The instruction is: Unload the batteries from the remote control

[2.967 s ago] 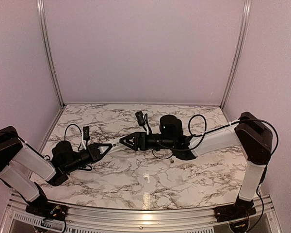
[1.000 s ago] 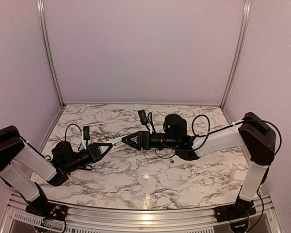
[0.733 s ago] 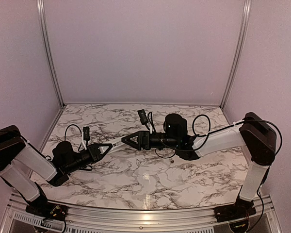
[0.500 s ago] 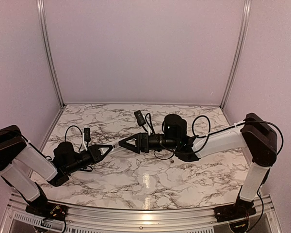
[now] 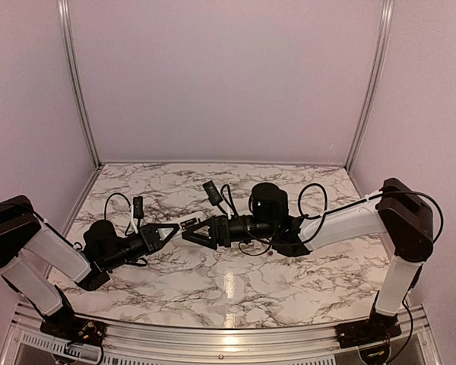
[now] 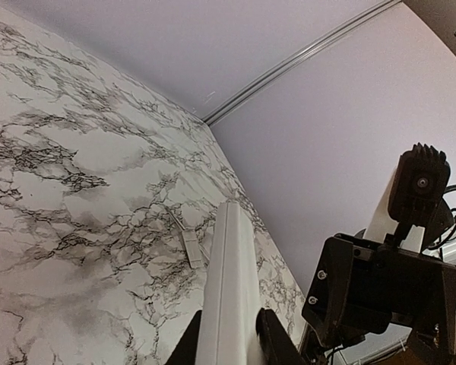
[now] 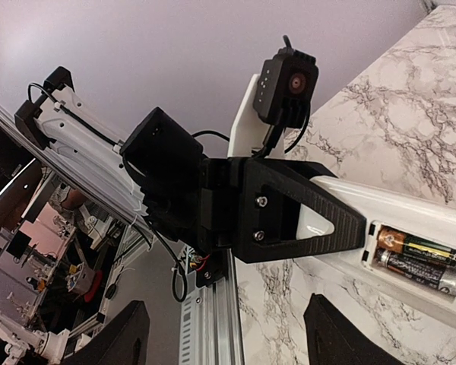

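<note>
We hold the remote control clamped in our left gripper above the table, both batteries lying exposed in its back and not yet lifted out, while our right gripper hovers just beside with jaws apart.

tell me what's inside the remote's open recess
Two batteries lie side by side in the recess of the remote control. Their right ends show just inside the picture's edge, and the left hand covers the body beside it.
</note>
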You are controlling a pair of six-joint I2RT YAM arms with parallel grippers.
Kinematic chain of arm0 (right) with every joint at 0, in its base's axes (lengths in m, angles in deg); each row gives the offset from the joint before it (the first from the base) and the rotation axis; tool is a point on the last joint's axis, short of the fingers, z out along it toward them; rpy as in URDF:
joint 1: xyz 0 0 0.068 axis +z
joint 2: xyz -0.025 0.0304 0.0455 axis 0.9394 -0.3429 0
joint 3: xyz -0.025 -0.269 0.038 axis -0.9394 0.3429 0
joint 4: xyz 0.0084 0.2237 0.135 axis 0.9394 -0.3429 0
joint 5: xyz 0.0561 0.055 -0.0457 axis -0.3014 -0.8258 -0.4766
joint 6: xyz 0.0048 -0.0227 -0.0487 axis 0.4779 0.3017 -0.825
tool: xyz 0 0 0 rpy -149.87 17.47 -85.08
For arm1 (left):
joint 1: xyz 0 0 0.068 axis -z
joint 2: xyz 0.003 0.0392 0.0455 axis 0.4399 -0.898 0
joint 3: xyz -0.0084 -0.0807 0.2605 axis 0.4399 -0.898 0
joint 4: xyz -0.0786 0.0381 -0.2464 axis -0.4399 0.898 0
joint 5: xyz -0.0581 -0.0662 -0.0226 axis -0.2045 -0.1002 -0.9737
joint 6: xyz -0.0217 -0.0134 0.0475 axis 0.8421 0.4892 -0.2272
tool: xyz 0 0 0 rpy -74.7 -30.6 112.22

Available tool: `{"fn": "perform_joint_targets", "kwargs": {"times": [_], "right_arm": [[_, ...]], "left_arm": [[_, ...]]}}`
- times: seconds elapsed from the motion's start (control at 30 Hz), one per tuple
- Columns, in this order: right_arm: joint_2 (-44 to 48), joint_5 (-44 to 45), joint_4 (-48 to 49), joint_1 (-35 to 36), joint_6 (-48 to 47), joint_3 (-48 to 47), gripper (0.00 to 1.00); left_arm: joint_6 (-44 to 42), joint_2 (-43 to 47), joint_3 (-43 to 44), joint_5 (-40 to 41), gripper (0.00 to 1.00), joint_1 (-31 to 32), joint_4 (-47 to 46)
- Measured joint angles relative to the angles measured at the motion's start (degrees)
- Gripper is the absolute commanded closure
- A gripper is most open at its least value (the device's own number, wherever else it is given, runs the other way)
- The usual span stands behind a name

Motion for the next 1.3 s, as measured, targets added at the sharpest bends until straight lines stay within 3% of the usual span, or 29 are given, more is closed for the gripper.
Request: {"fn": "perform_joint_targets", "kwargs": {"times": [0.53, 0.73, 1.03, 1.3], "right_arm": [[-0.7, 1.05, -3.3, 0.0, -2.05, -0.31, 0.31], [2.97, 4.87, -10.67, 0.0, -6.19, -0.24, 0.31], [15.87, 19.08, -21.75, 0.0, -13.31, 1.92, 0.3], [21.77, 39.87, -33.73, 0.0, -14.69, 6.29, 0.28]], "left_arm": [[-0.33, 0.0, 0.11, 0.02, 1.0, 0.0, 0.0], [-0.31, 0.0, 0.31, 0.02, 1.0, 0.0, 0.0], [-0.28, -0.28, 2.19, -0.28, 1.0, 0.0, 0.0], [1.16, -5.7, 7.5, -3.34, 1.0, 0.28, -0.85]]}}
